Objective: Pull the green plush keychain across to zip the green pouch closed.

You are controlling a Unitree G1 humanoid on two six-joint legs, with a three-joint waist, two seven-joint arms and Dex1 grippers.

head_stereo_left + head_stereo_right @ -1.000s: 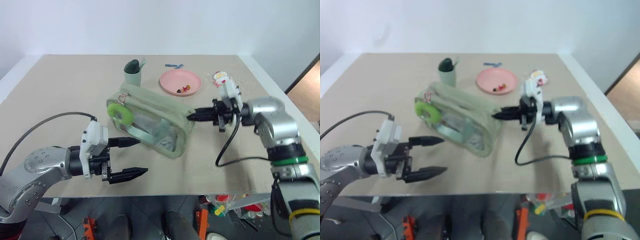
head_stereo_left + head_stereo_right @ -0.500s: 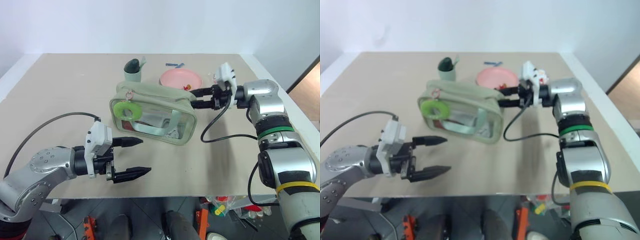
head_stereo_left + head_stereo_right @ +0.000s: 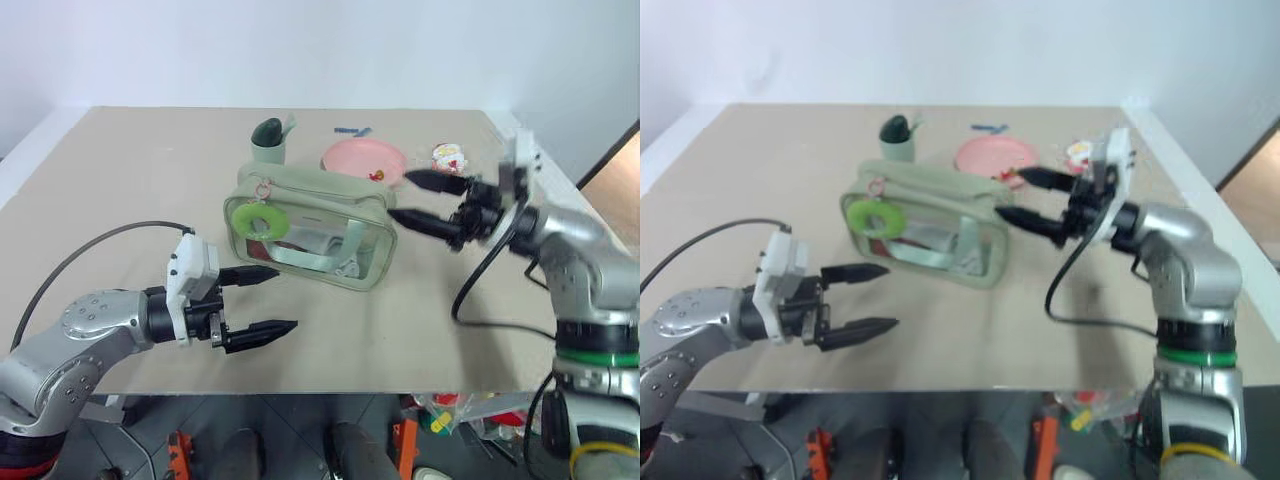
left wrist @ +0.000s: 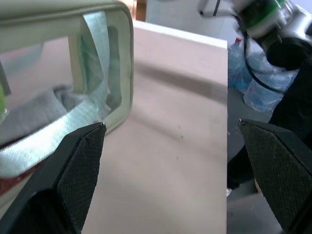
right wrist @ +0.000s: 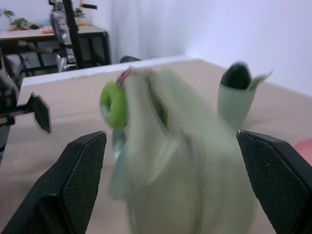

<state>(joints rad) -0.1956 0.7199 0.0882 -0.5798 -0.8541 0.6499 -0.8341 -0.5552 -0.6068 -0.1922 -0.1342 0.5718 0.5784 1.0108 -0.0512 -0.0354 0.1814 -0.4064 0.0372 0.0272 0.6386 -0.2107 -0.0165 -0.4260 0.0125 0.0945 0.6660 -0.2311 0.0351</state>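
Near the middle of the table (image 3: 120, 190) I see the green pouch (image 3: 310, 235) standing upright on its long side, with the green plush keychain (image 3: 250, 219) hanging at its left end, against the clear panel just below the zipper line. My right gripper (image 3: 425, 200) is beside the right end of the pouch, its two fingers spread wide and holding nothing, a small gap between them and the fabric. My left gripper (image 3: 262, 300) is in front of the pouch, nearer to me, also spread and empty, apart from the keychain. Behind the pouch are a small pale green cup (image 3: 268, 143) and a pink plate (image 3: 363, 161). I judge that the pulling is not started: the keychain is at the starting end, so the zipper looks open along the top. For the next move I think one gripper must pinch the fuzzy ring, and the other must hold the pouch steady, because the pouch is light and may slide or tip when I pull across
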